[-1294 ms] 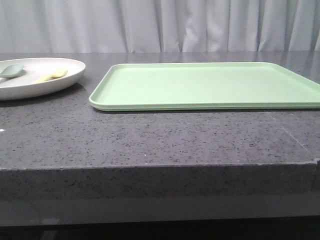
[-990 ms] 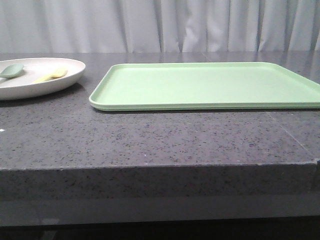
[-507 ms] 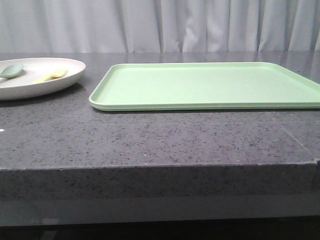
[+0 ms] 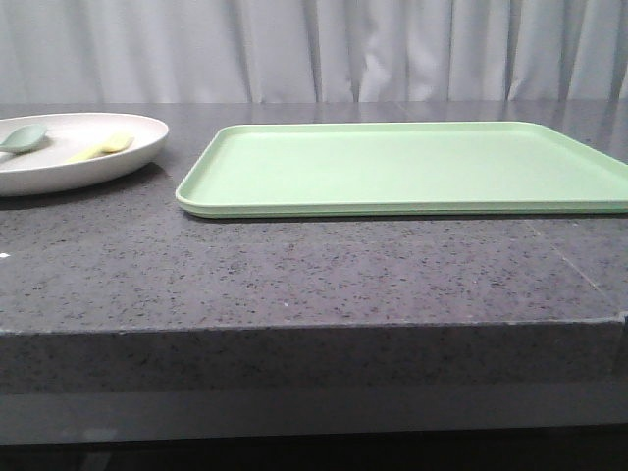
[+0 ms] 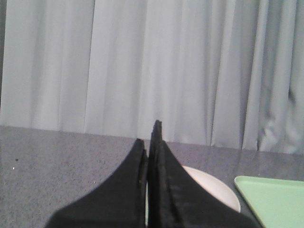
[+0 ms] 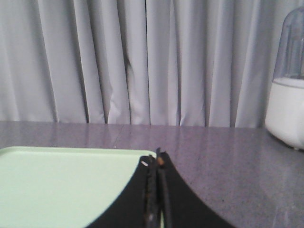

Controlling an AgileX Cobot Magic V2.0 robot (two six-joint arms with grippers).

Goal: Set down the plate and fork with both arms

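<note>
Nothing moved: plate beside tray.

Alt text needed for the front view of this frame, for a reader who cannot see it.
A light-green tray lies empty on a dark speckled counter. To its left, apart from it, a cream plate holds a yellow fork and a grey-green spoon. A pale curtain hangs behind; no arm is visible.

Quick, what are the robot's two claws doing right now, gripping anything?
Left end effector: closed, fingers pressed together, holding nothing.
Right end effector: closed, fingers pressed together, holding nothing.
</note>
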